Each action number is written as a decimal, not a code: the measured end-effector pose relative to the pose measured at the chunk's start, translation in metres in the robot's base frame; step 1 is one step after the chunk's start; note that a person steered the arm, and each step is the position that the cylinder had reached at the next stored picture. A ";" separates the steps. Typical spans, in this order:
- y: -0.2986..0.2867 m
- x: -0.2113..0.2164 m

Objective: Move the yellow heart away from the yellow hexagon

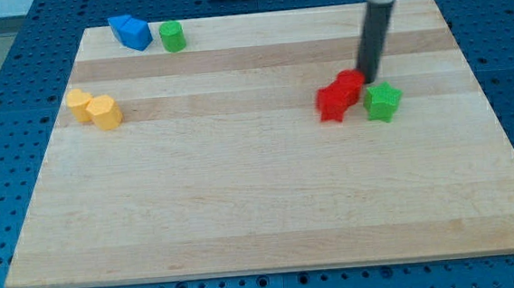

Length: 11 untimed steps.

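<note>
Two yellow blocks sit touching at the view's left. The left one (79, 105) looks like the heart and the right one (105, 112) like the hexagon, though the shapes are hard to make out. My rod comes down from the view's top right. My tip (367, 80) is far to the right of the yellow blocks. It rests between the upper of two red blocks (350, 85) and a green star-like block (383, 102).
The lower red block (331, 102) touches the upper one. Two blue blocks (130, 31) and a green cylinder (172, 36) sit at the view's top left. The wooden board (261, 207) lies on a blue perforated table.
</note>
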<state>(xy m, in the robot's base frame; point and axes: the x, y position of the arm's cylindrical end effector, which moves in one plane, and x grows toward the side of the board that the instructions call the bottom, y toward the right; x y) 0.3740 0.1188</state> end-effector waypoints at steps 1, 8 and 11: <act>0.039 -0.051; -0.421 0.019; -0.234 0.043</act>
<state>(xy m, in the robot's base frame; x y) 0.4165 -0.1152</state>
